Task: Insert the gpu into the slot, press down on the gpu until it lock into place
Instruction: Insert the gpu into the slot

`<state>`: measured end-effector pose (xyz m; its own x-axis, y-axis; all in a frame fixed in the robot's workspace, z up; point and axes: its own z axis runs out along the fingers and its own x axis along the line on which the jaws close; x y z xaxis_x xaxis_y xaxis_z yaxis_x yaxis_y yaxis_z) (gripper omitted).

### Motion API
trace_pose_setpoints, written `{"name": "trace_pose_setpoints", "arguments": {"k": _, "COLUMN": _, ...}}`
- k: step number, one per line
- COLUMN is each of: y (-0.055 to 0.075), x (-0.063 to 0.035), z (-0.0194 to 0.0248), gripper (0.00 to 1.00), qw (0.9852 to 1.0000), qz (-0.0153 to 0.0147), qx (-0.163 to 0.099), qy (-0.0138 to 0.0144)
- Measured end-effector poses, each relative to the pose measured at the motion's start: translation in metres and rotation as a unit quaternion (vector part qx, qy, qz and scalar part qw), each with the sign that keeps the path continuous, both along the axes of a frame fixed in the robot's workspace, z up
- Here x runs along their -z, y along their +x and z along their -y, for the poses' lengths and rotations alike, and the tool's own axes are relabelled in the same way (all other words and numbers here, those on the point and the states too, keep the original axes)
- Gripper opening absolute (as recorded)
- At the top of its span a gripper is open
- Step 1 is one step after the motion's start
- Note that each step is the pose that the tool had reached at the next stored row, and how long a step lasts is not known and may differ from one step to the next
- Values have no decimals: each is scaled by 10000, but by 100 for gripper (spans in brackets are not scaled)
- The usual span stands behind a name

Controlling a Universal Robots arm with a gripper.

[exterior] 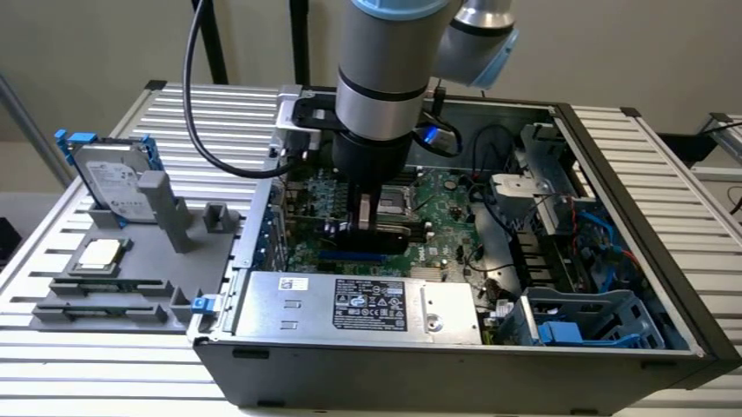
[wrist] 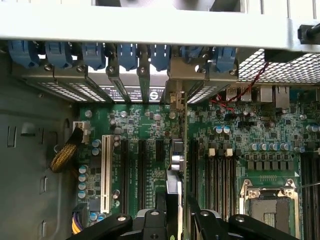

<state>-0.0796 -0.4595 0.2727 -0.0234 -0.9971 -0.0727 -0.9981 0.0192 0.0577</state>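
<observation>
The black fingers [wrist: 210, 225] of the end effector [wrist: 176, 214] lie nearest to the wrist camera; they stand only part open, one on each face of the gpu [wrist: 178, 165]; I judge this to be a grip across the card and its cooler, not an empty opening. The gpu is seen edge-on and upright over the middle of the motherboard [wrist: 150, 125]; its silver bracket [wrist: 175, 100] is at the rear wall of the case, just under the row of blue clips [wrist: 127, 55].

In the exterior view the end effector [exterior: 374, 228] has the gpu [exterior: 392, 236] directly over the slot [exterior: 354, 258]; part of the blue strip shows under the card's lower edge, so I judge the card is not pressed fully home; whether its contacts have entered the slot I cannot tell.

To do this step well, the lower edge should run parallel to the slot along its whole length; the card should be upright, not leaning; the bracket should meet its own opening in the rear wall; the push should be straight down and even, because the black strips [wrist: 141, 170] lie just beside.

Further out, the processor socket [wrist: 267, 202] is apart from the card; the power-supply box [exterior: 360, 304] lies along the near wall of the case [exterior: 464, 373]; the case stands on the slatted worktop [exterior: 696, 226].
</observation>
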Motion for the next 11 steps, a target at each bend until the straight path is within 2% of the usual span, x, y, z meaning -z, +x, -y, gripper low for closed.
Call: {"name": "trace_pose_setpoints", "arguments": {"k": 11, "y": 2, "x": 52, "z": -3, "gripper": 26, "qw": 10000, "qz": -21, "qx": 86, "qy": -1}}
